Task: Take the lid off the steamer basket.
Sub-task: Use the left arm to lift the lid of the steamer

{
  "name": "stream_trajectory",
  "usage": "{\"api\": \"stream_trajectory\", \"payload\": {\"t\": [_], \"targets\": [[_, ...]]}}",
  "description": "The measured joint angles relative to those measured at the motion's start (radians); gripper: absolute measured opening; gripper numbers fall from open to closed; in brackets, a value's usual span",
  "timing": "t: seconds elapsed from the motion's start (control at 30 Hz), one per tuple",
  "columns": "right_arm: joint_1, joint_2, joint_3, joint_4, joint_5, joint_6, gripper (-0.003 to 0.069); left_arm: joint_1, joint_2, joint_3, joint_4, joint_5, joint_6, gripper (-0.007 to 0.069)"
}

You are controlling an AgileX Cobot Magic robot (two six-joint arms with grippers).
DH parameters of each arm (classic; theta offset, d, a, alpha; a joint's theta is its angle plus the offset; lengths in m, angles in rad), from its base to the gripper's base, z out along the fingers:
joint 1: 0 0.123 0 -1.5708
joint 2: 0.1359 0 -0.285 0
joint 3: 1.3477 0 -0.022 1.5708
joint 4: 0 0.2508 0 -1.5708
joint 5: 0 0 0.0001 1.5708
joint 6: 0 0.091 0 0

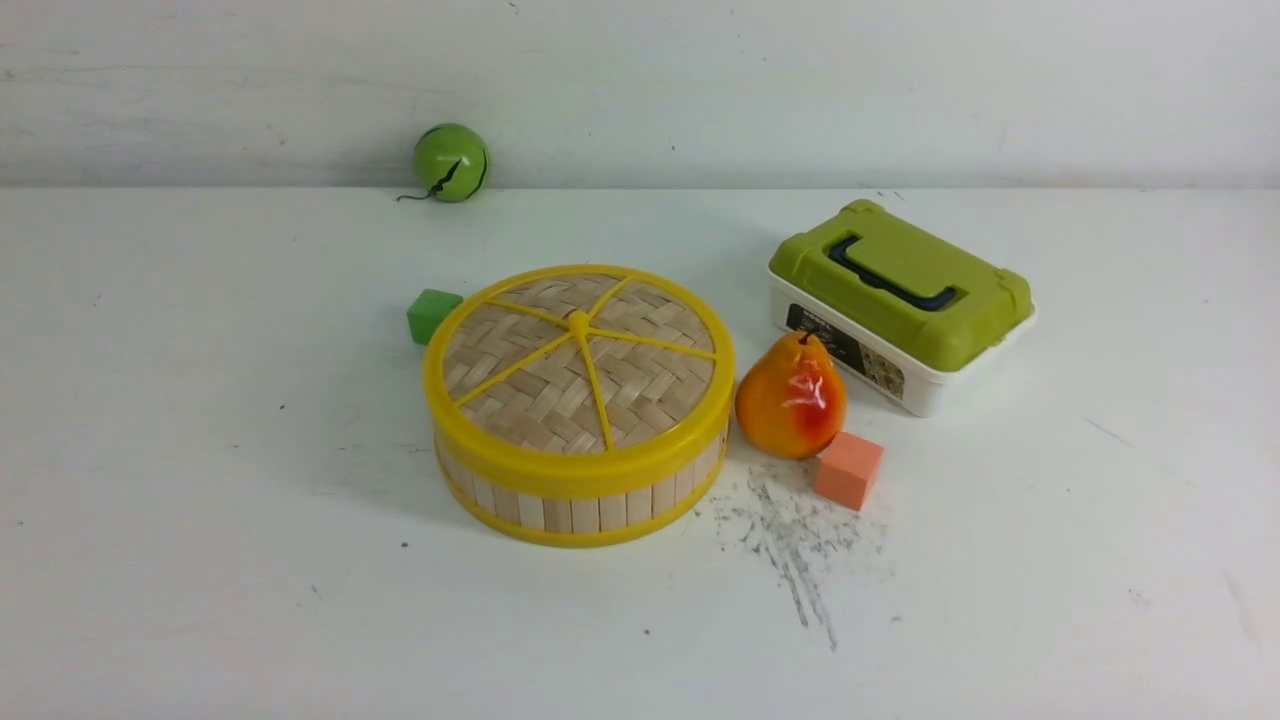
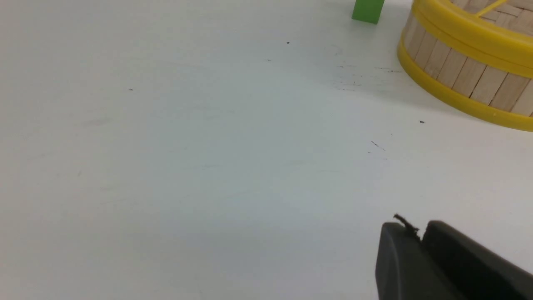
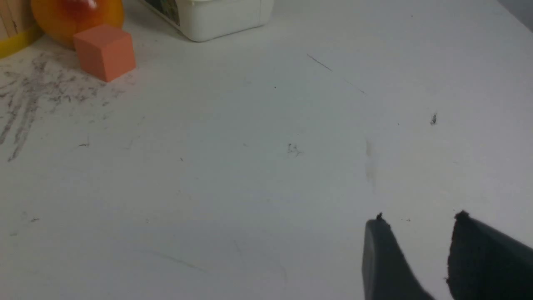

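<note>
Lid (image 1: 580, 365) sits flat on the steamer basket (image 1: 560, 505), rim seated all round, so nothing's off yet. Neither arm shows in the front view; we only get them via the wrist cams. L hand (image 2: 420, 233) hangs over bare bench (image 2: 166, 166), fingers pressed together w/ no gap. R hand (image 3: 418, 218) is also over bare bench, fingers apart, nothing btw them. From the L hand the basket lies fwd and off toward the robot's right, w/ open bench in between; only the green cube (image 1: 432, 314) is near, at the basket's far side. From the R hand it lies fwd and toward the robot's left, but the pear (image 1: 791, 396) and orange cube (image 1: 849, 469) stand in that line. The pear is just beside the basket wall; can't tell if touching. We judge the L arm has the cleaner approach. Lid's round, so no long axis to align w/. What matters is centring over the small knob (image 1: 578, 322) or taking the rim nearest the hand, and the L hand would need to spread first.
</note>
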Motion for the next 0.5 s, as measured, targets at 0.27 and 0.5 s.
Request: {"api": "stream_trajectory", "payload": {"t": [0.27, 0.5], "targets": [[0.0, 0.0, 0.0, 0.0, 0.0, 0.0, 0.024, 0.0, 0.0, 0.0, 0.0, 0.0, 0.0, 0.0082], [0.0, 0.0, 0.0, 0.0, 0.0, 0.0, 0.024, 0.0, 0.0, 0.0, 0.0, 0.0, 0.0, 0.009]]}}
